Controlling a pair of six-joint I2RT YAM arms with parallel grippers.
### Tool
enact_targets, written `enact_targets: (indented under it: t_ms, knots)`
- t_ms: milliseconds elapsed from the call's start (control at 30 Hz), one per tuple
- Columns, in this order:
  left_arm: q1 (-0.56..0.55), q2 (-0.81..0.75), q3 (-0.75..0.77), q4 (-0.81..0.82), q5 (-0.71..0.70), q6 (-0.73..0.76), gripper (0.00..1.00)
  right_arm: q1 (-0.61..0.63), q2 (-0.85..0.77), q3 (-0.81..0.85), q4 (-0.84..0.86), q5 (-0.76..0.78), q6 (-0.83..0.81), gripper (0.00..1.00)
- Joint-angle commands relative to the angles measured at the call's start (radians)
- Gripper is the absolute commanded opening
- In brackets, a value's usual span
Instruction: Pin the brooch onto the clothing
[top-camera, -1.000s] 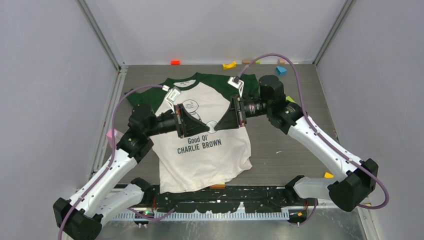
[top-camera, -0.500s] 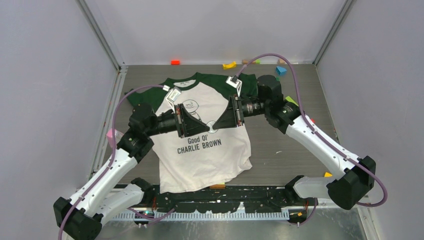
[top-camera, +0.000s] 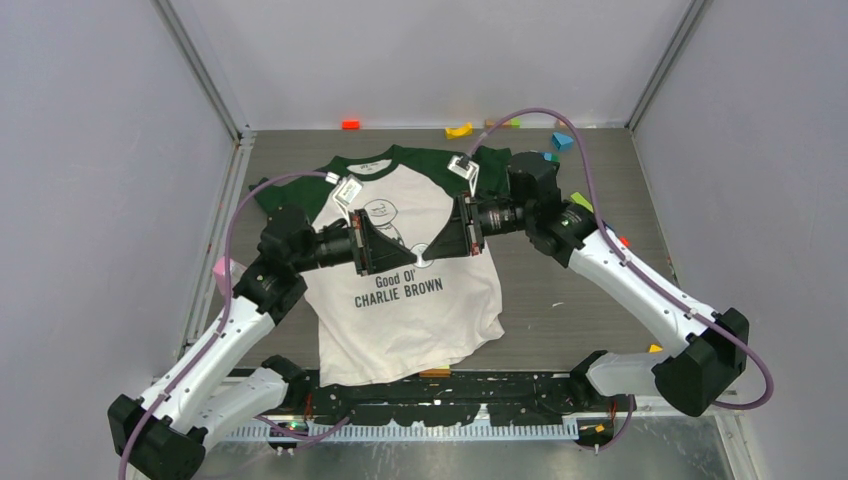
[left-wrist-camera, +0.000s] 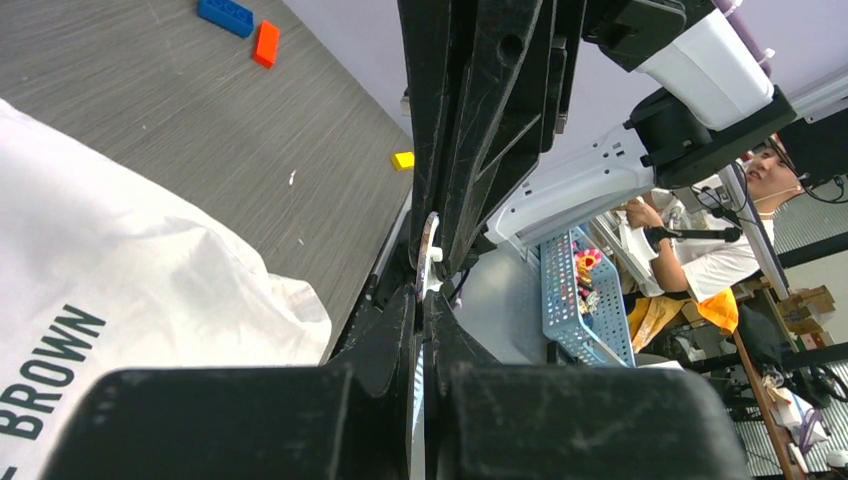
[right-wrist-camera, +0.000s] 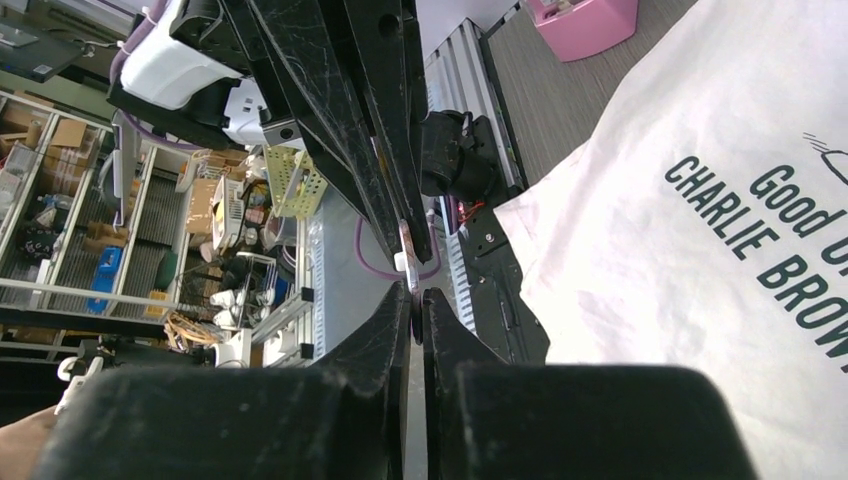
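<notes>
Where the left jaws and the right jaws meet tip to tip above the clothing (top-camera: 400, 320), I see the brooch (left-wrist-camera: 428, 245) edge-on, a thin pale disc between them. The left jaws, entering from 9 o'clock, stand at a narrow slit closed on its rim. The right jaws, from 3 o'clock, seem pinched on the opposite rim, though that contact is partly hidden. The disc hangs at 1 o'clock of the "Good Ol'" lettering (top-camera: 395, 281). The clothing lies flat on the grey surface (top-camera: 560, 290).

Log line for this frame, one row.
phase: two-gripper hold | left gripper: shut on brooch | right gripper: shut on brooch | brooch: edge-on, over shirt, unpinned | shirt: spread on table
</notes>
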Motion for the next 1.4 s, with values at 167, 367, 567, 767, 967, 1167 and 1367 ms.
enact_targets:
  t_ms: [167, 367, 567, 767, 967, 1167, 1367]
  knots:
    - [0.0, 0.01, 0.011, 0.076, -0.01, 0.005, 0.0, 0.037, 0.058, 0.039, -0.07, 0.097, -0.055, 0.11]
    - [0.0, 0.016, 0.001, 0.026, -0.079, 0.008, 0.0, 0.038, 0.041, 0.047, -0.063, 0.099, -0.057, 0.19]
    - [0.003, 0.03, -0.006, -0.03, -0.142, 0.004, 0.0, 0.039, 0.009, 0.046, -0.05, 0.098, -0.057, 0.33]
    - [0.03, 0.021, -0.008, -0.068, -0.161, 0.006, 0.0, 0.031, -0.039, 0.048, -0.051, 0.145, -0.062, 0.52]
    - [0.082, 0.011, -0.003, -0.124, -0.174, 0.001, 0.0, 0.01, -0.106, 0.063, -0.064, 0.243, -0.071, 0.68]
    - [0.154, 0.006, 0.006, -0.177, -0.184, 0.007, 0.0, 0.01, -0.127, 0.085, -0.2, 0.698, -0.087, 0.74]
    - [0.273, 0.093, 0.136, -0.321, -0.17, 0.089, 0.0, 0.01, -0.008, 0.11, -0.356, 1.054, -0.079, 0.74]
